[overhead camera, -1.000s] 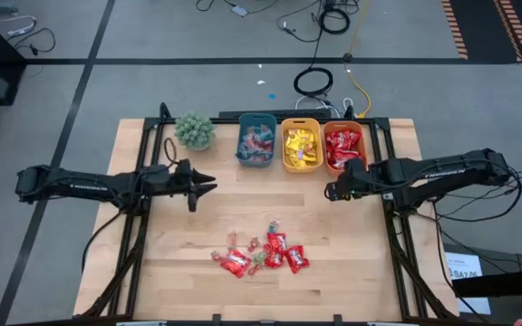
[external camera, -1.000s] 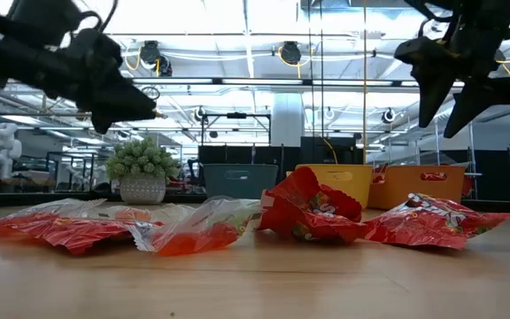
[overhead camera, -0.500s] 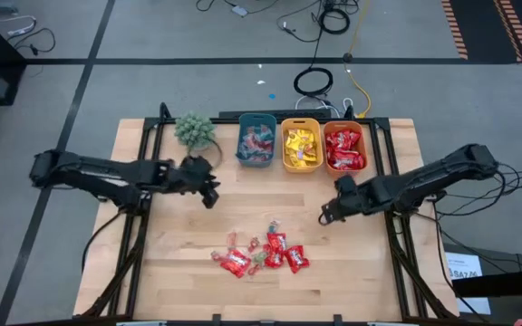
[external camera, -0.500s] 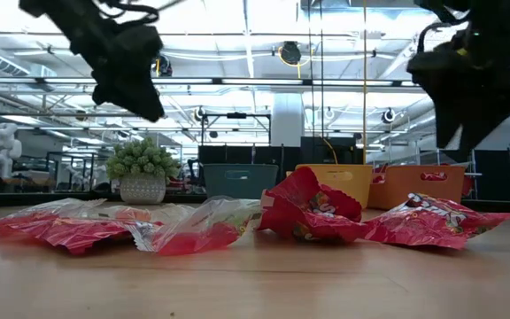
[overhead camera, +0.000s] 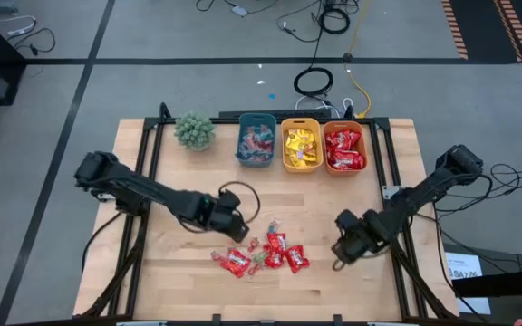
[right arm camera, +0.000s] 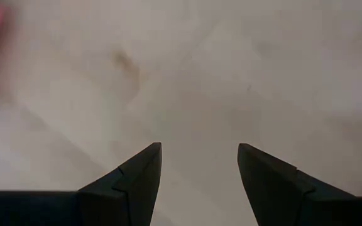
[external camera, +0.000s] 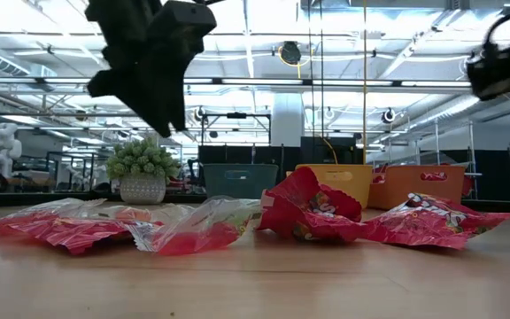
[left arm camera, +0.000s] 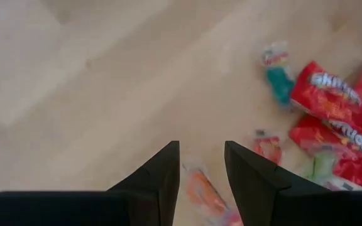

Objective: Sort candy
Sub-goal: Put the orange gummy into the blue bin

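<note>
The candy [overhead camera: 263, 253] lay in a loose heap near the front middle of the wooden table [overhead camera: 179, 272], red packets mixed with smaller pieces too tiny to sort by colour. The left gripper [overhead camera: 236, 228] hung just above the heap's left edge, fingers apart and empty. The right gripper [overhead camera: 341, 256], also parted and empty, hovered over bare wood to the heap's right. More sweets filled the teal bin [overhead camera: 256, 140], yellow bin [overhead camera: 301, 147] and orange bin [overhead camera: 343, 148] at the back edge.
</note>
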Robot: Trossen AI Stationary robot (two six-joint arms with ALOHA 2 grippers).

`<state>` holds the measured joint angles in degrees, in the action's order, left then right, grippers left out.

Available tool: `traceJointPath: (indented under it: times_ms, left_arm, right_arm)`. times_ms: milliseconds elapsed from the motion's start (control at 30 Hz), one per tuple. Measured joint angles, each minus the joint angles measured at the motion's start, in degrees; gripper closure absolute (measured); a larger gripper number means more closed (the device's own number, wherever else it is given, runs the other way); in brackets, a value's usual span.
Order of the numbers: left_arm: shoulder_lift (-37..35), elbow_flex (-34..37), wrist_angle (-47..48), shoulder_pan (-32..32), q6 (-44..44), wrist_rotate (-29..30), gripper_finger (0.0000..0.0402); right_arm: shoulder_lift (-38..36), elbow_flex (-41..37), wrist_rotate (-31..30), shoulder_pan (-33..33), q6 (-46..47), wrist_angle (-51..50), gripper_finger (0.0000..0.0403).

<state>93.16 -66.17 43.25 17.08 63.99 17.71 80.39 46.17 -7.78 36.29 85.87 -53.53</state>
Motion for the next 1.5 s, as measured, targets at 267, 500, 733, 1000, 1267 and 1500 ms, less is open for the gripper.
traceJointPath:
  times_ms: [267, 500, 733, 1000, 1267, 1500]
  left_arm:
    - [5.0, -2.2, 0.2, 1.7, 6.2, -1.1, 0.0265]
    - [5.0, -2.2, 0.1, 1.8, 6.2, -1.2, 0.0265]
    - [5.0, -2.2, -0.5, 1.2, 8.0, -1.2, 0.0264]
    - [5.0, -0.7, 1.8, -1.3, 9.2, -7.9, 0.0241]
    - [5.0, -0.4, 0.1, -2.0, 11.8, -10.5, 0.0211]
    - [5.0, -0.4, -2.7, 1.8, 19.1, -9.2, 0.0210]
  right_arm:
    - [3.6, 0.0, -0.1, 9.7, 4.9, 1.4, 0.0202]
    - [5.0, 0.0, -0.7, 14.9, 9.4, 3.0, 0.0202]
    - [5.0, 0.0, -2.8, 19.0, 13.9, 5.7, 0.0202]
    - [5.0, 0.0, -2.9, 22.0, 17.6, 5.9, 0.0202]
    - [5.0, 0.0, -3.2, 22.9, 18.3, 5.8, 0.0202]
    - [5.0, 0.0, -5.8, 23.0, 18.5, 5.9, 0.0202]
